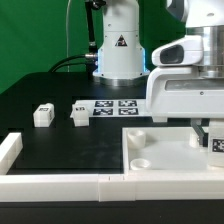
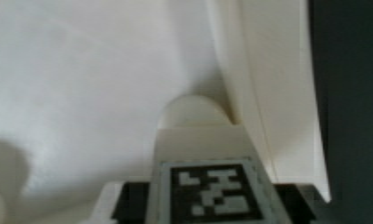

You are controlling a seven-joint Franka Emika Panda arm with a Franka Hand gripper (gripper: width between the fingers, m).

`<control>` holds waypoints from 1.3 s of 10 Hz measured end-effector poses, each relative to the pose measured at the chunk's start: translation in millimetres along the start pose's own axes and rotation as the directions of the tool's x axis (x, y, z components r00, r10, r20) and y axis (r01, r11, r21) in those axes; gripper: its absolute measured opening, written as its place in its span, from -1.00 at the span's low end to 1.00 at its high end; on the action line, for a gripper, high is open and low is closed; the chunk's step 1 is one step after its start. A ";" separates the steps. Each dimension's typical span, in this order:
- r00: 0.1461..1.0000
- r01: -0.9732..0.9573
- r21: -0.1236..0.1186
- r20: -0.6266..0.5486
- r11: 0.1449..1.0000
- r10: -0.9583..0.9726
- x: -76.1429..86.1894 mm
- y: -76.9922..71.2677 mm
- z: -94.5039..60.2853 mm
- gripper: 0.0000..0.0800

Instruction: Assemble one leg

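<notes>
My gripper (image 1: 211,138) is at the exterior view's right, low over the large white panel (image 1: 170,150). It is shut on a leg (image 1: 216,144), a chunky white post with a black-and-white tag. In the wrist view the leg (image 2: 208,160) sits between the dark fingers (image 2: 133,203), and its rounded tip points at the panel (image 2: 76,90) near the panel's edge. A round corner socket (image 1: 140,160) shows on the panel at its near left corner. Whether the leg's tip touches the panel I cannot tell.
Two more white legs (image 1: 42,115) (image 1: 80,113) lie on the black table to the exterior view's left. The marker board (image 1: 115,105) lies behind them by the robot base (image 1: 120,50). A white rail (image 1: 60,185) runs along the front edge.
</notes>
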State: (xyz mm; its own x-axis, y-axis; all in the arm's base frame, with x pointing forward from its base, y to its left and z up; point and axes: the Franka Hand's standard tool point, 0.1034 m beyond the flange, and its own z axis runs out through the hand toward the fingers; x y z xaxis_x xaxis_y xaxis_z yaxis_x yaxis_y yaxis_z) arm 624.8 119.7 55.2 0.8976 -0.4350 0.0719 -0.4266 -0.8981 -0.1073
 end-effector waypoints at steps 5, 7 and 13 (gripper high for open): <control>0.796 -0.605 -0.005 -0.010 0.796 0.605 -0.8 -0.5 0.4 -0.33; 0.638 -0.770 -0.002 -0.020 0.638 0.769 -1.2 -0.8 0.6 -0.33; 0.548 -0.836 0.007 0.003 0.548 0.836 -0.6 -1.2 -1.0 0.17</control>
State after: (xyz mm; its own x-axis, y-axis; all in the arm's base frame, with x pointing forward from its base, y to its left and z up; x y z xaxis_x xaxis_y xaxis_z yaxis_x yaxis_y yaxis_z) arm 624.7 120.9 56.3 0.1354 -0.9894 -0.0531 -0.9838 -0.1279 -0.1259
